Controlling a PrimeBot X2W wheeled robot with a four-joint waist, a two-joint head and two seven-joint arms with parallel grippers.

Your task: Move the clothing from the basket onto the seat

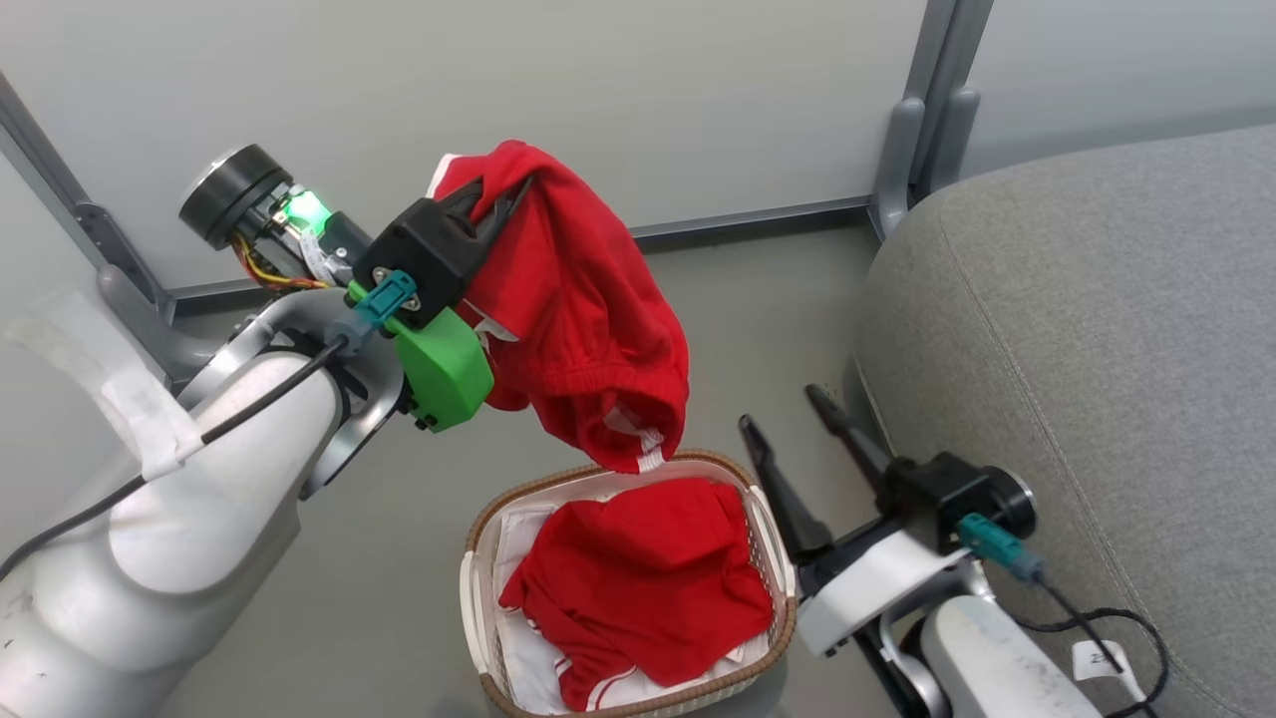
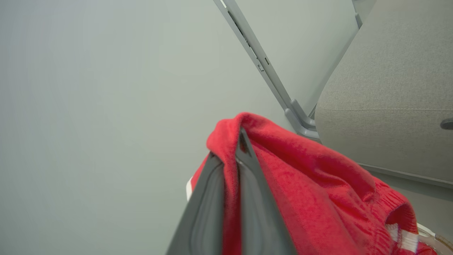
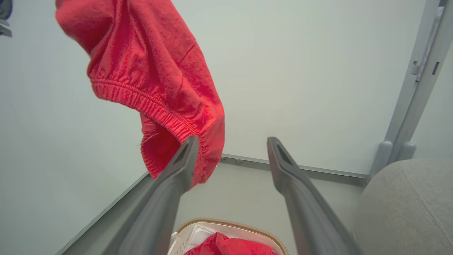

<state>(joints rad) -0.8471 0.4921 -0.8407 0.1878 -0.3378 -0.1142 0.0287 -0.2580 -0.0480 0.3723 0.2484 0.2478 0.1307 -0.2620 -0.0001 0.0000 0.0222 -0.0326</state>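
Dark fingers of the left gripper [image 1: 501, 202] pinch a bright red soft fabric garment [image 1: 583, 299], which hangs at upper centre above the oval cream-white perforated basket [image 1: 478, 618]. The basket holds another red garment [image 1: 638, 583]. The right gripper [image 1: 781, 411], spread wide and empty, sits at lower right beside the grey upholstered seat [image 1: 1097, 349].

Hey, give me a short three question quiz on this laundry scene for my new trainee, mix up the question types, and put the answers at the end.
1. True or false: the right claw is shut on cloth.
2. The lifted red garment is: A) lying in the basket, B) hanging from the left claw, C) gripped by both claws.
3. Fill in: the second red garment lies in the ____.
Key: 1 false, it stands open and empty; 2 B; 3 basket.
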